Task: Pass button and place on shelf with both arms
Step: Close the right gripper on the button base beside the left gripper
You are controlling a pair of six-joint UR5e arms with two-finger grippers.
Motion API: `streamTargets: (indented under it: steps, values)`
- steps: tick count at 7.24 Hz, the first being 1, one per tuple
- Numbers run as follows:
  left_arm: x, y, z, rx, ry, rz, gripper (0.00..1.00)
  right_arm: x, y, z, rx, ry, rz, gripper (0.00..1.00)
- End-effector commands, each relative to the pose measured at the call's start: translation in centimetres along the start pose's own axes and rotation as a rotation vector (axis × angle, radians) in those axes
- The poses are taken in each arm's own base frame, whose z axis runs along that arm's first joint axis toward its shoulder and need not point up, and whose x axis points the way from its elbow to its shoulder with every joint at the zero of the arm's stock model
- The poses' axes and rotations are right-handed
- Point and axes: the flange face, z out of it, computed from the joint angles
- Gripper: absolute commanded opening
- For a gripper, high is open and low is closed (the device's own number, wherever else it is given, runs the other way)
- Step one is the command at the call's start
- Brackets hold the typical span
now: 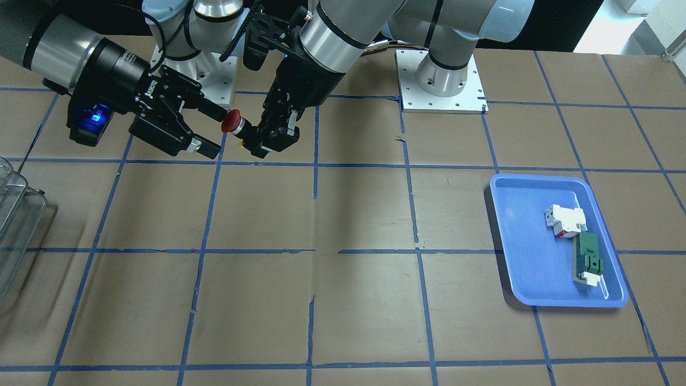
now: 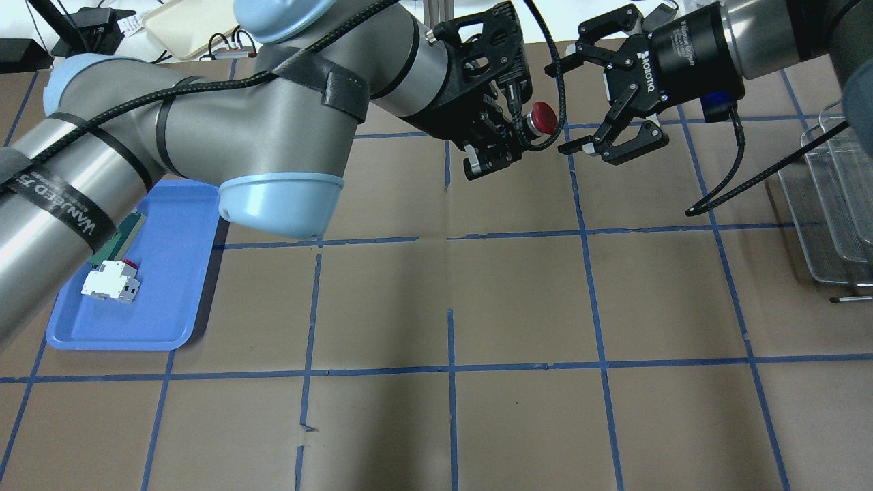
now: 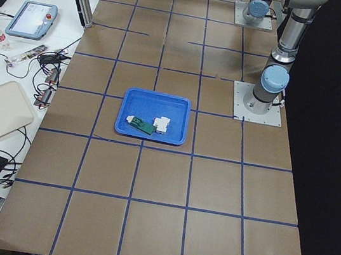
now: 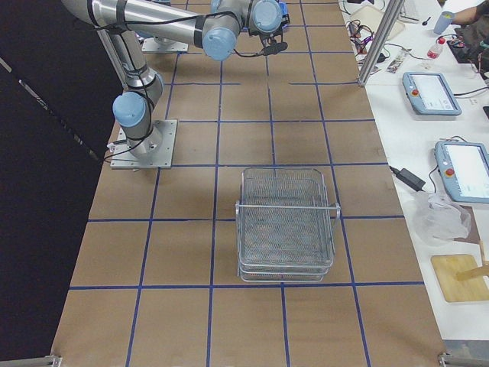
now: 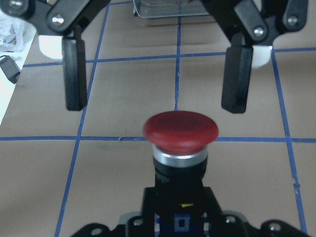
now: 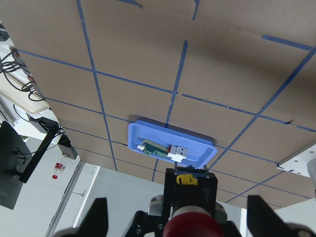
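Observation:
The button (image 1: 232, 121), with a red mushroom head and a black-and-silver body, is held in the air over the far middle of the table. My left gripper (image 1: 252, 134) is shut on its body, and the red head points toward my right gripper (image 1: 218, 131). The right gripper is open. Its fingertips (image 5: 75, 101) stand level with the head, one on each side, not touching it. The button also shows in the overhead view (image 2: 543, 117), the left wrist view (image 5: 180, 131) and the right wrist view (image 6: 190, 227). The wire-mesh shelf (image 4: 286, 222) stands on the table on my right side.
A blue tray (image 1: 514, 241) on my left side holds a white block with red marks (image 1: 564, 221) and a green flat part (image 1: 588, 257). The shelf shows at the right edge of the overhead view (image 2: 832, 198). Brown table with blue tape grid lines.

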Motion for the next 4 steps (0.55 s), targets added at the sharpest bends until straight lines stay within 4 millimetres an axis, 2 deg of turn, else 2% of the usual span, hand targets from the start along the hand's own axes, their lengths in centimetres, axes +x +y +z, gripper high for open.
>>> streamTargets:
  steps: [1,2,4]
  values:
    - [-0.1,-0.1,0.1,0.008,-0.010,-0.002,0.00,-0.3,0.4,0.2,-0.015,-0.014,0.005,1.00]
    - [-0.1,-0.1,0.3,0.008,-0.008,-0.006,0.00,-0.2,0.7,0.6,-0.017,-0.006,0.012,1.00]
    - [-0.1,0.0,0.3,0.007,-0.007,-0.007,0.00,0.4,-0.6,1.7,-0.022,0.016,0.041,1.00]
